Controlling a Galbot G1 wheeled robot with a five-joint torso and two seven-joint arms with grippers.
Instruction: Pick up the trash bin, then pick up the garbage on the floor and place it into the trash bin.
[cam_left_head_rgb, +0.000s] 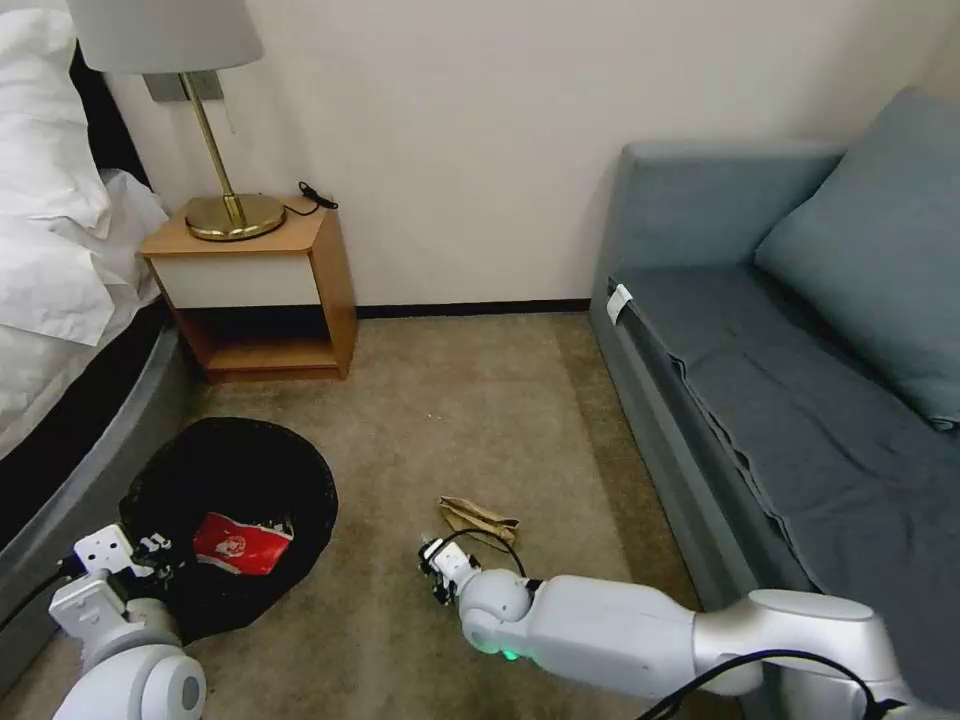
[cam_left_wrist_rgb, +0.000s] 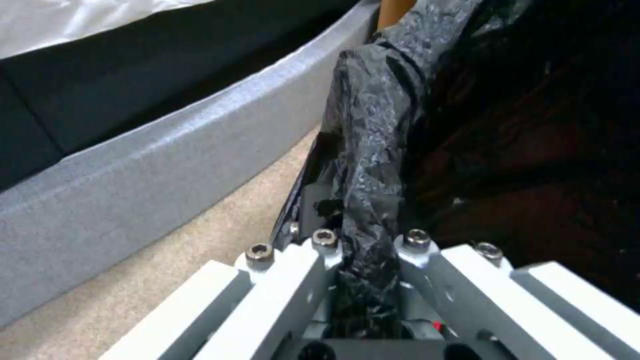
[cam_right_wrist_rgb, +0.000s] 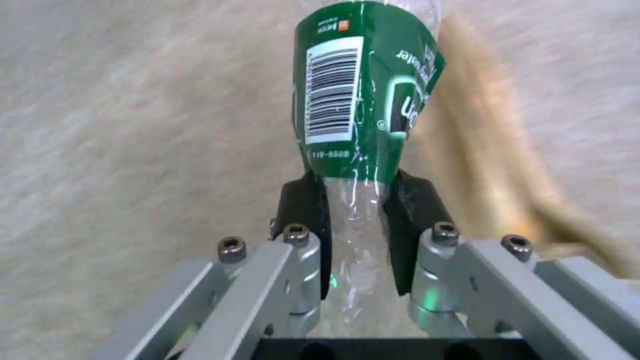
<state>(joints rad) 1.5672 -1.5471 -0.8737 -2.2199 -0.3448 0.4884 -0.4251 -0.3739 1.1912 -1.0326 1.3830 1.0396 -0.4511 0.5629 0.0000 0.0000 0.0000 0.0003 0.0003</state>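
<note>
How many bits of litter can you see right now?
3: a red-and-white wrapper inside the bin, a clear bottle held in the right hand, and brown paper on the carpet. More may be hidden.

The bottle's (cam_right_wrist_rgb: 360, 100) top is running off the right wrist picture's edge. The bin's (cam_left_wrist_rgb: 520, 150) inside is showing too dark to read. The scrap (cam_right_wrist_rgb: 493, 165) is blurring behind the bottle.

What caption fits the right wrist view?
Right gripper clamps a clear green-labelled bottle above carpet.
</note>
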